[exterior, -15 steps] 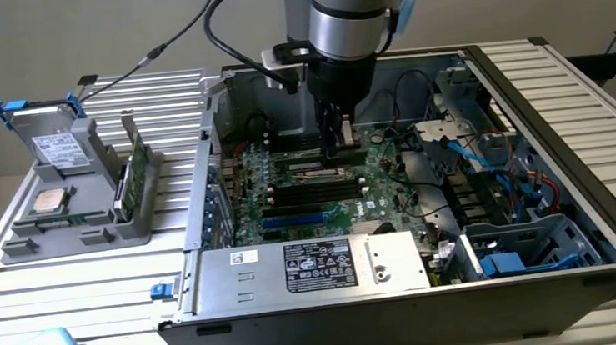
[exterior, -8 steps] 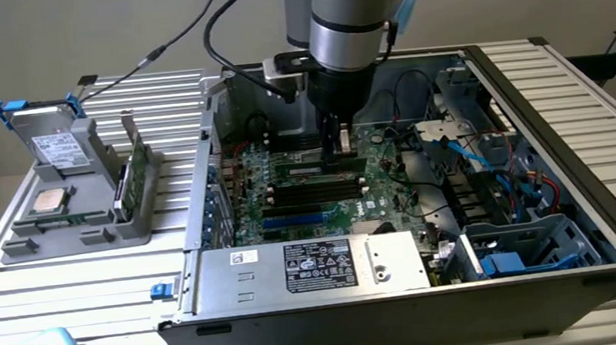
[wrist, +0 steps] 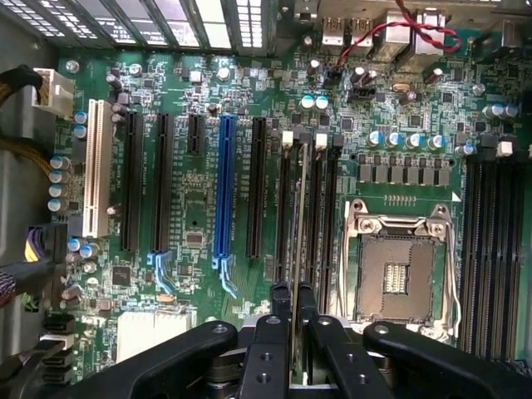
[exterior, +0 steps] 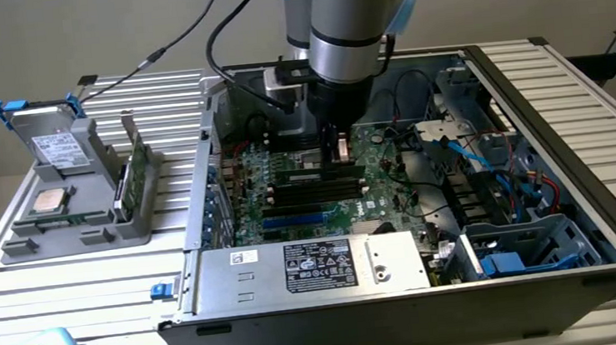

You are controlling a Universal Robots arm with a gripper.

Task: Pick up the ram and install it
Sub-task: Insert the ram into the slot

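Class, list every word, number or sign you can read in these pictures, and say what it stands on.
Only DELL can be read.
Black label on the power supply: too small.
White sticker beside it: too small.
Drive label: blurred.
Motherboard print: DELL, the rest too small.

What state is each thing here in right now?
Computer case: open, lying on its side.
Ram: gripped edge-on, over the memory slots.
Tool: shut on the ram.
Processor socket: empty.
Processor chip: lying in the grey holder, outside the case.

green mobo (wrist: 184,199), blue slot (wrist: 223,187), blk claw (wrist: 293,295)
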